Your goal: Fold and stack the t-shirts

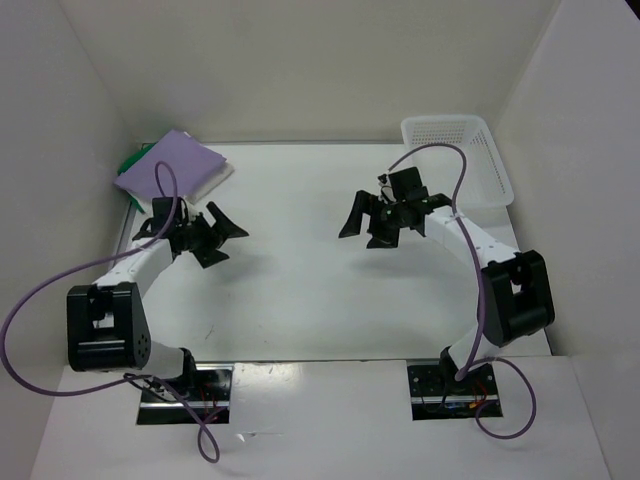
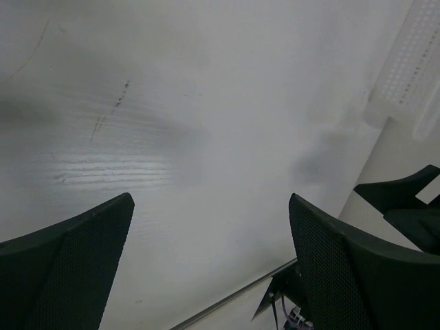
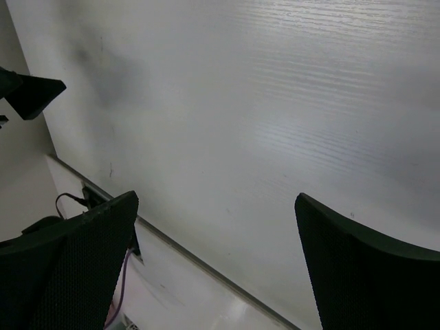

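White table (image 1: 300,290) inside a white-walled box. Basket (image 1: 440,121) sits at 1 o'clock in the far right corner and looks empty, nothing in it for now.

The t-shirts are all at 11 o'clock, in the far left corner. They make one folded pile: purple shirt (image 1: 170,165) on top, white shirt (image 1: 215,178) under it with an edge showing toward 3 o'clock, and green shirt (image 1: 133,160) at the bottom, only a sliver visible at the pile's 9 o'clock side. The pile is tucked into the corner, likely to leave the middle free for folding.

Left gripper (image 1: 222,240) is at 9 o'clock from table centre, just near-side of the pile. Its jaws are spread wide, holding nothing and not touching cloth. Right gripper (image 1: 366,228) is at about 2 o'clock from centre, jaws also spread wide and empty. Both wrist views show only bare tabletop between the fingers.

Judgement: folding and stacking look finished, with both arms clear of the pile so it isn't disturbed.
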Available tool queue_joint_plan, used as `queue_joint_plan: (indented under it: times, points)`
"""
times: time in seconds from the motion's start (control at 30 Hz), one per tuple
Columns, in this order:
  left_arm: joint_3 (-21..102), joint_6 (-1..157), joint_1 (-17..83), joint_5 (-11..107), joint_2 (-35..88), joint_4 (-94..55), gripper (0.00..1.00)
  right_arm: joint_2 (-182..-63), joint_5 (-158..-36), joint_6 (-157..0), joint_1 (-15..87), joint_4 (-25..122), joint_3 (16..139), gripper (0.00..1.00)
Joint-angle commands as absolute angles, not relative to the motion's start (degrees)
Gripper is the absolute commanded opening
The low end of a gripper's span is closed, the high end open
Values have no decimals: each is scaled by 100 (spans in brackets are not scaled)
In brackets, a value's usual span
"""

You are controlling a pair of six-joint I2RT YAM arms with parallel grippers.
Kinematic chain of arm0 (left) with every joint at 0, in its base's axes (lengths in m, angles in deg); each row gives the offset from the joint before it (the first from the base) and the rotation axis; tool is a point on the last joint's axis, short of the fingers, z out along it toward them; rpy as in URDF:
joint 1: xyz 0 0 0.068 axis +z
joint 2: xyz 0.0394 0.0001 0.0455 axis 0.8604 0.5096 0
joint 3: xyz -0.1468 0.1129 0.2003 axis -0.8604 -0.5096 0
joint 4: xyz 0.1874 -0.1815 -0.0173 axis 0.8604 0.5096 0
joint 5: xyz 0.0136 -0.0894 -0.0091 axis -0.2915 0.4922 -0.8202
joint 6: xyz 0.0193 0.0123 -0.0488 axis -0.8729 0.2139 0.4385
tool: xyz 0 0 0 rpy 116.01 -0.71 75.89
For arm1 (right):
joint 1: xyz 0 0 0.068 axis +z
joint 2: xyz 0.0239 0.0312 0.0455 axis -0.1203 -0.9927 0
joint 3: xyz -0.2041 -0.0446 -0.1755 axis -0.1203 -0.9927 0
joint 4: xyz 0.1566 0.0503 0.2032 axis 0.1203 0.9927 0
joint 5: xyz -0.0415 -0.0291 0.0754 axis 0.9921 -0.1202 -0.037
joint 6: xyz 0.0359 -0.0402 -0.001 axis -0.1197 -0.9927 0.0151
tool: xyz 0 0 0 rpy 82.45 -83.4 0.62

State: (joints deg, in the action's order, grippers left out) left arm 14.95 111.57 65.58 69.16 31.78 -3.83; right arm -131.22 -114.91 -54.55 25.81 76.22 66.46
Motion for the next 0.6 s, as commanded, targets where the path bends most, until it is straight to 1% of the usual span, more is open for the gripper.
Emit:
queue_joint_plan:
  times: [0.0, 0.27, 0.33, 0.43, 0.57]
  points:
    - [1536, 11043, 6543, 7185, 2905, -541, 100, -13079, -11374, -5455, 2650, 7495, 6714, 100]
    - [1694, 11236, 6490, 7185, 2668, -542, 100, -12657, -11436, -5394, 2651, 7372, 6222, 100]
    - [1563, 11315, 6490, 7185, 2360, -542, 100, -12430, -11436, -5394, 2651, 7433, 6047, 100]
    - [1299, 11386, 6490, 6817, 1859, -261, 100, -12087, -11331, -5394, 2651, 7434, 5880, 100]
    - [1018, 11605, 6490, 6675, 1630, -138, 100, -12085, -11269, -5447, 2651, 7495, 5809, 100]
